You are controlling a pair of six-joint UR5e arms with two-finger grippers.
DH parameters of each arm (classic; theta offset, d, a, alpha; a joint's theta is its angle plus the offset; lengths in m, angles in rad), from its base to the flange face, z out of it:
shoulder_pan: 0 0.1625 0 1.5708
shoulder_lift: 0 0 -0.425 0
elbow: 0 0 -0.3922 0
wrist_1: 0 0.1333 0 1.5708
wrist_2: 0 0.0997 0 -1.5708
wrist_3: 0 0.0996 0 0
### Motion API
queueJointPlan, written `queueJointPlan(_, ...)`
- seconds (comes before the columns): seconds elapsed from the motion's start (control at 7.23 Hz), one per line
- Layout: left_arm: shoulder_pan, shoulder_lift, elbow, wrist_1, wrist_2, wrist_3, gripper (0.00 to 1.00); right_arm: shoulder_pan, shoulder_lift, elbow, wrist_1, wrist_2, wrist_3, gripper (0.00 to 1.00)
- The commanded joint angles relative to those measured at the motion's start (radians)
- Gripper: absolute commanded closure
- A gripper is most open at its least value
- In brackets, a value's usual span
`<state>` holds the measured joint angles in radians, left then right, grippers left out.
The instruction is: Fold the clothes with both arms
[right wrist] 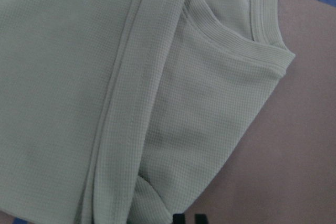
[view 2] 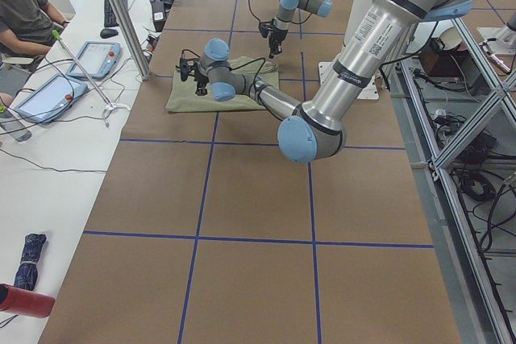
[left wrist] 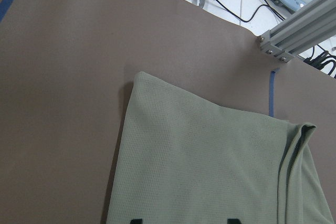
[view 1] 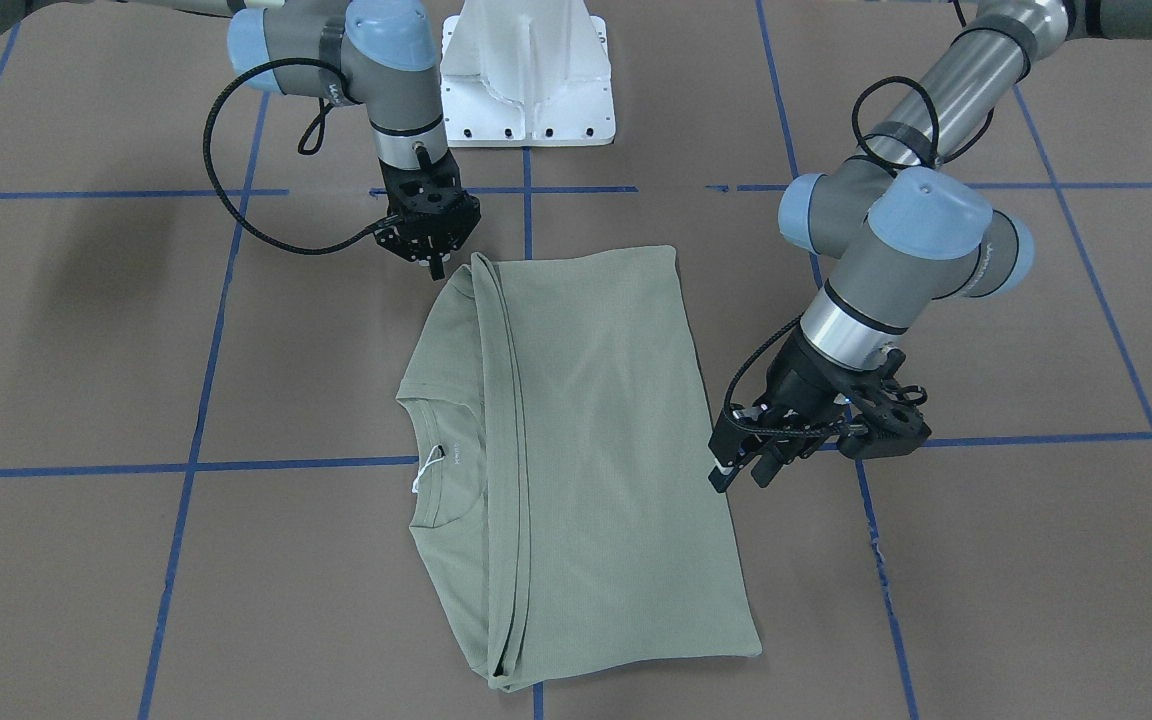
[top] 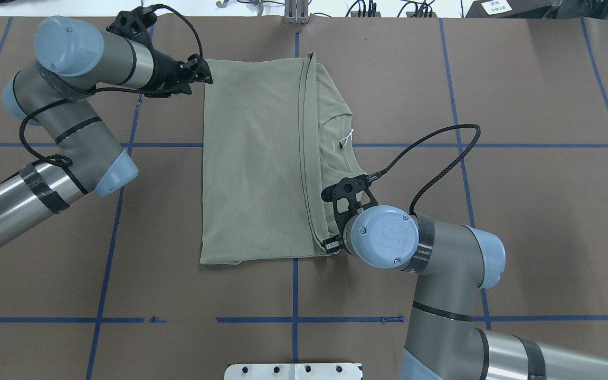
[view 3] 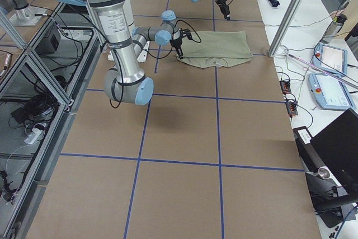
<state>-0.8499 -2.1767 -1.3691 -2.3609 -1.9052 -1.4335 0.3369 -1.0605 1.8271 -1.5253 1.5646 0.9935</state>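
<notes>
While the overhead view half-hides my right gripper (view 1: 434,264), wrist cameras show it pinched closed at the shirt (view 1: 586,430) corner, left gripper (view 1: 741,472) spread wide.

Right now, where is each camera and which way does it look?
Front-facing: across the table, looking down at the shirt; left arm, right arm.
Overhead: behind the shoulders, looking down; both arms.
Exterior left: table's left end; left arm near.
Exterior right: right end; right arm near.
Left wrist: over shirt corner; left gripper tips.
Right wrist: over collar; right gripper tips.
Front-facing and overhead share the tag.
</notes>
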Motion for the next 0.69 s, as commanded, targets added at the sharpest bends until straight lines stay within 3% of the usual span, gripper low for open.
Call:
queueJointPlan(0.0,0.000,0.047,-0.052,0.000,-0.002,0.001,0.38,0.013,0.104,-0.086,-0.006,-0.002,0.000,0.00)
queueJointPlan(0.55,0.000,0.080,-0.088,0.000,-0.003,0.001,0.38,-0.001,0.180,-0.189,-0.093,-0.008,-0.012,0.00)
